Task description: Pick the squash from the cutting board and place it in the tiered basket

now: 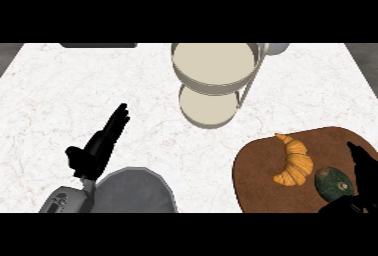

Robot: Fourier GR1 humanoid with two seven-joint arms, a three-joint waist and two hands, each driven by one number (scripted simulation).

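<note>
A dark green squash (334, 182) lies on the brown cutting board (266, 187) at the lower right, beside an orange croissant (294, 162). My right hand (363, 165) stands just right of the squash, fingers straight and pointing up, thumb below near the squash; it is open and holds nothing. The tiered basket (214, 62) with its beige trays sits at the top middle, its lower tier (208, 107) just below. My left hand (100, 145) rests open at the left, fingers extended up and to the right.
A grey round plate (140, 192) lies at the bottom left next to my left forearm. A dark object (98, 45) sits at the counter's far edge, top left. White marble counter (59, 90) spreads between the hands and basket.
</note>
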